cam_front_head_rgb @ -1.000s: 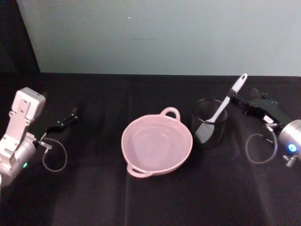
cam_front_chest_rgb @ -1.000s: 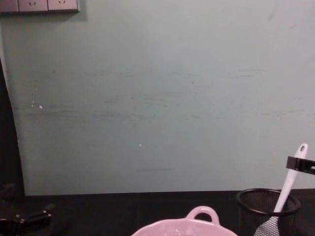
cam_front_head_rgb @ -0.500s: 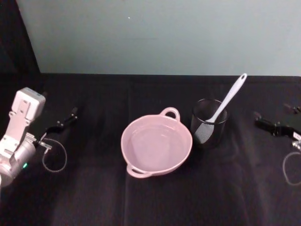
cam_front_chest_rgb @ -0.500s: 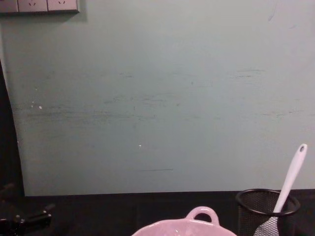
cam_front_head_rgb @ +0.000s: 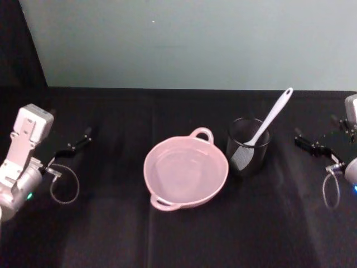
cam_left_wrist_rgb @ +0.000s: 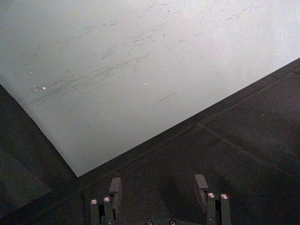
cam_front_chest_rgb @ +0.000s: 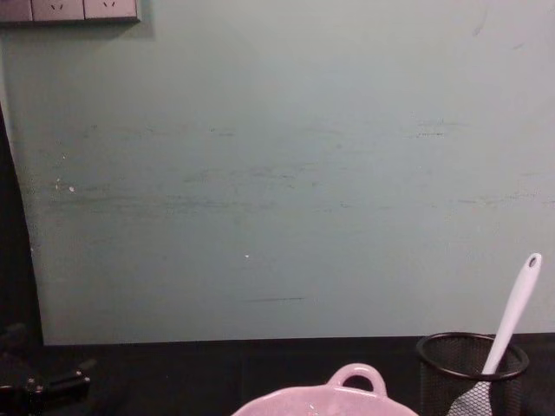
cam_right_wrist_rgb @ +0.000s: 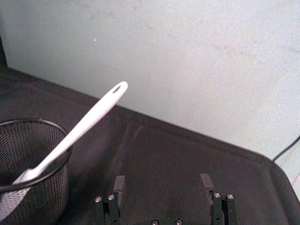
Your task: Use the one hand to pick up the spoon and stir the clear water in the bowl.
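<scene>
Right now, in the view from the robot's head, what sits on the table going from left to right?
Left hand → pink bowl → black mesh cup holding the white spoon → right hand.

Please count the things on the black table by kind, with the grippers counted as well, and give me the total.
Bowl: 1, pink
Mesh cup: 1, black
Spoon: 1, white, standing in the cup
Grippers: 2, left gripper and right gripper, both open and apart from the other things
Total: 5
</scene>
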